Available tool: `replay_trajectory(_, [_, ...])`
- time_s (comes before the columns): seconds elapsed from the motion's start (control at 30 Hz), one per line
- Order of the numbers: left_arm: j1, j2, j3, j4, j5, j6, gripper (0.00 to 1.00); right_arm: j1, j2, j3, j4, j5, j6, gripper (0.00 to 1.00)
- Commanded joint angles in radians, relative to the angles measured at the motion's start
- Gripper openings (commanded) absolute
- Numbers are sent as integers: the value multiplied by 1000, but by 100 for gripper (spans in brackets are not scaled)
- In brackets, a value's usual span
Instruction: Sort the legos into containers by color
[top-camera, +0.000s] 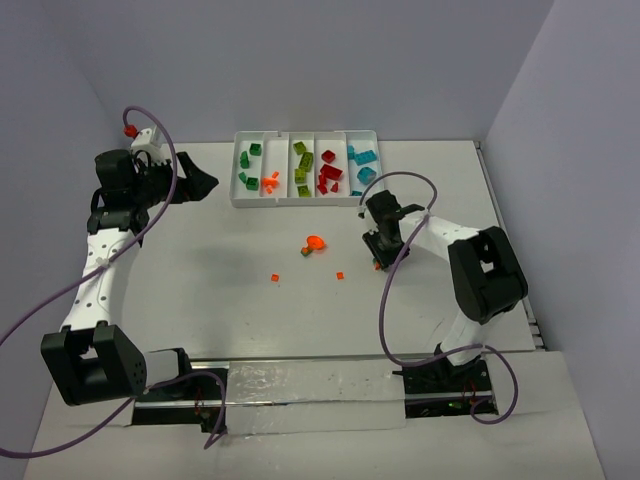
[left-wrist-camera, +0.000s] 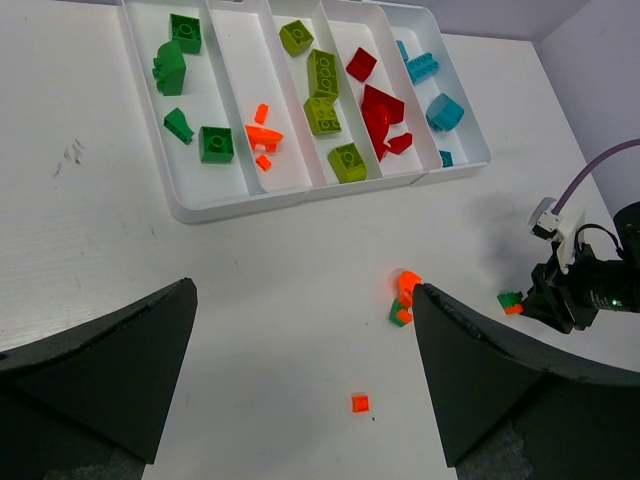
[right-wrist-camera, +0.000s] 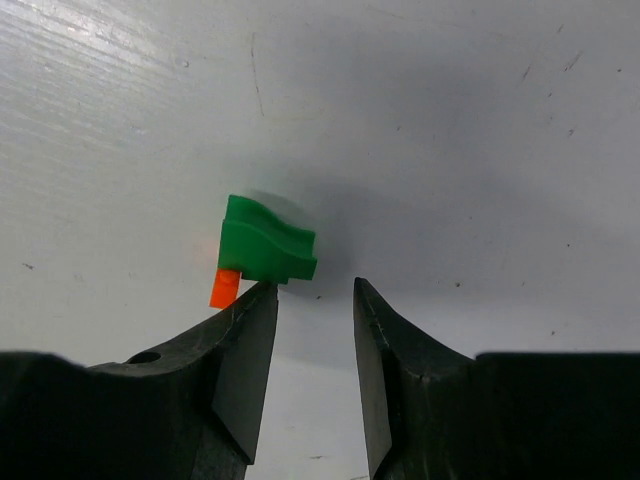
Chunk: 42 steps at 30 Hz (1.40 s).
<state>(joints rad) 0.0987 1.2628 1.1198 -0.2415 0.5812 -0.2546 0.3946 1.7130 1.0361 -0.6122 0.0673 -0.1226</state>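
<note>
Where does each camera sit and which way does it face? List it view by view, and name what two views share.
Top external: above and behind the bases, looking down on the table; both arms show, left gripper and right gripper.
Left wrist: on the left arm, facing across to the white tray; its own dark fingers frame the view.
Right wrist: pointing down at a green-and-orange brick; its own open fingertips show.
Shared: the tray appears in top and left wrist views.
</note>
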Motion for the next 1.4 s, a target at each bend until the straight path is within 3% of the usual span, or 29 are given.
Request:
replay_trajectory(0.0, [-5, 9, 18, 44, 5, 7, 99, 4, 23, 35, 55, 10, -14, 44])
replay_trajectory(0.33, [-5, 14, 25, 29, 11, 14, 99, -1, -34, 28, 22, -37, -77, 46])
replay_trajectory(0.67, [-5, 23, 21, 26, 18, 12, 99, -25, -162, 35, -108, -179, -90, 32])
replay_trajectory(0.93, [-5, 23, 34, 16, 17, 8, 99, -17, -82, 94, -127, -254, 43, 34])
replay_trajectory(1.37, [-5, 30, 31, 28, 23, -8, 99, 7, -13, 96, -66, -207, 84, 36])
